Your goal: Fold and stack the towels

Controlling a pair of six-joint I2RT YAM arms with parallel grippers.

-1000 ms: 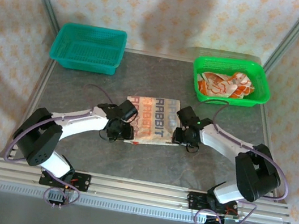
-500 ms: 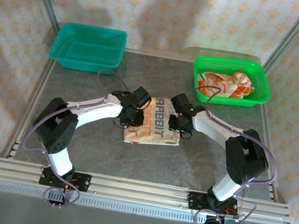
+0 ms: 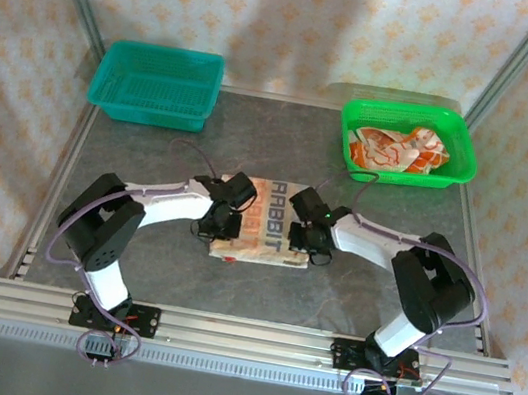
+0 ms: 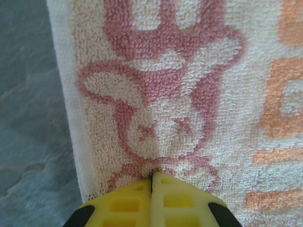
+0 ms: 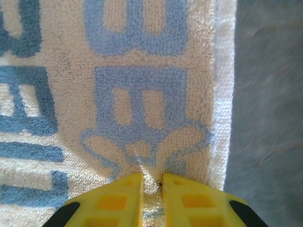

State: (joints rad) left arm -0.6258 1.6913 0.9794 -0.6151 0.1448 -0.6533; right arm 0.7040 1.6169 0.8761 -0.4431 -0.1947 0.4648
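A cream towel printed with "RABBIT" lettering lies flat in the middle of the table. My left gripper presses down on its left part. In the left wrist view that gripper is shut, and a small pucker of the pink-rabbit-printed towel runs into its tips. My right gripper sits on the towel's right part. In the right wrist view it is shut on a raised ridge of the blue-lettered towel. More orange towels lie crumpled in the green basket.
A teal basket stands at the back left with nothing visible inside, and the green basket is at the back right. Metal frame posts rise at both back corners. Grey tabletop surrounds the towel on all sides.
Both grippers swung away from me, came back toward the middle of the towel's side parts, and closed from open onto the cloth. The towel has shifted slightly nearer.
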